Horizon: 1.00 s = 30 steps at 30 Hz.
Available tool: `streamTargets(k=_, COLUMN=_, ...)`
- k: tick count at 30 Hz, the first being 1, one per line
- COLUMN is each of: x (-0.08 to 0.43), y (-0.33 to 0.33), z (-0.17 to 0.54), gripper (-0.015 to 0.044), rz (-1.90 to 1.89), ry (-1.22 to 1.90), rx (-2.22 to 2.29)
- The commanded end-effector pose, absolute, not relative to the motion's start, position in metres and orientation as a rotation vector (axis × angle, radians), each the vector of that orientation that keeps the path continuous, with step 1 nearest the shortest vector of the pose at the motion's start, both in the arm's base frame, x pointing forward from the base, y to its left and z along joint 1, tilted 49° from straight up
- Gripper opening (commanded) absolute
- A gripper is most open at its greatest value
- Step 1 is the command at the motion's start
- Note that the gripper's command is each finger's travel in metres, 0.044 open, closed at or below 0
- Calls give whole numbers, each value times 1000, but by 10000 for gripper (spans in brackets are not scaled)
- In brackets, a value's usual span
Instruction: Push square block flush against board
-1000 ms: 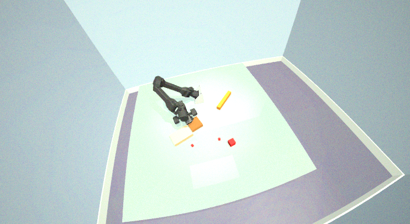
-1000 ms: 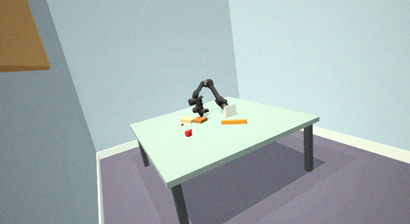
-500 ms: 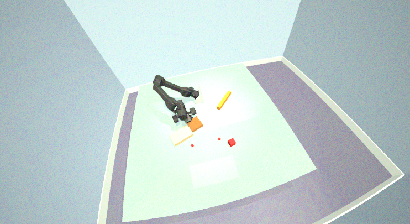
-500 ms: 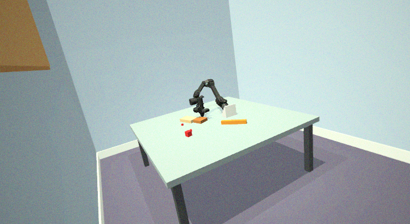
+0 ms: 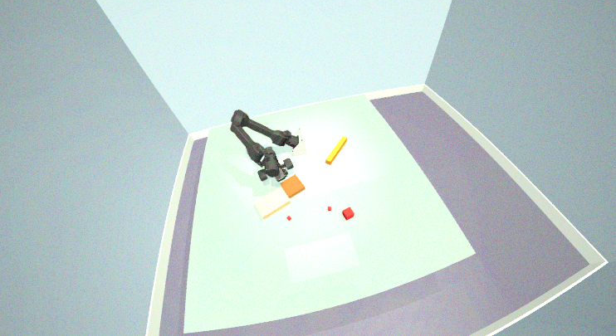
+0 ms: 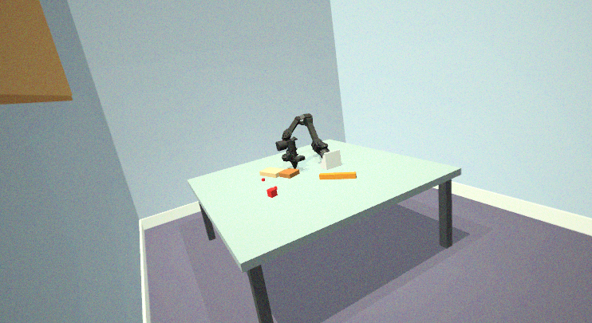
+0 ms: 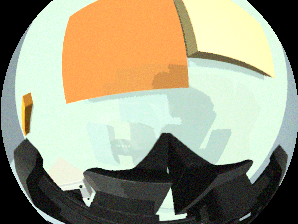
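The orange square block (image 5: 293, 185) (image 6: 289, 172) (image 7: 125, 50) lies flat beside the cream board (image 5: 271, 203) (image 6: 270, 171) (image 7: 232, 35). One side of the block faces an end of the board, and they look touching or nearly so; a thin gap cannot be ruled out. In the wrist view the block's near edge sticks out past the board's near edge, towards the fingers. My gripper (image 5: 281, 177) (image 6: 294, 167) (image 7: 167, 134) is shut and empty, its tips just off the block's arm-side edge, apart from it. Their height above the table is hard to tell.
A yellow bar (image 5: 336, 150) (image 6: 337, 175) (image 7: 27, 115) lies off to the side. A white upright panel (image 5: 299, 147) (image 6: 331, 159) stands by the arm's base. A red cube (image 5: 348, 213) (image 6: 271, 192) and two tiny red cubes (image 5: 329, 208) (image 5: 288, 217) lie beyond the block and board.
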<state>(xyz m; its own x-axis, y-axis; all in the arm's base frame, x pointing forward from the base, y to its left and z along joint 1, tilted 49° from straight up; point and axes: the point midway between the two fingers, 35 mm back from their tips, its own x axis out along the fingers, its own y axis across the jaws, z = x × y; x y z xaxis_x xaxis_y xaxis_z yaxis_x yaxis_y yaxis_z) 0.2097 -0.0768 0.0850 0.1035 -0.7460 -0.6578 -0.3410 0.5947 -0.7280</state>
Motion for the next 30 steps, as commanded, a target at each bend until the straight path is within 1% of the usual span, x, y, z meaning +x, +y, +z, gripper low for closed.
streamTargets(k=1, x=202, y=-79, z=85, gripper=0, rz=-377, ry=1500, rx=-969)
streamTargets(k=5, x=205, y=-73, z=89, gripper=0, rz=-377, ry=1497, rx=-964)
streamTargets(k=9, x=201, y=-42, z=116, gripper=0, rz=-373, ry=1501, rx=-966)
streamTargets(k=11, x=200, y=-38, z=121, gripper=0, rz=-374, ry=1501, rx=-968)
streamTargets(k=16, x=200, y=-36, z=119, gripper=0, rz=-370, ry=1503, rx=-972)
streamTargets(k=22, x=206, y=-10, z=91, gripper=0, rz=-273, ry=1541, rx=-1074)
streamTargets(k=26, x=208, y=-17, z=84, gripper=0, rz=-271, ry=1541, rx=-1073)
streamTargets(k=30, x=211, y=-50, z=57, gripper=0, rz=-278, ry=1540, rx=-1077)
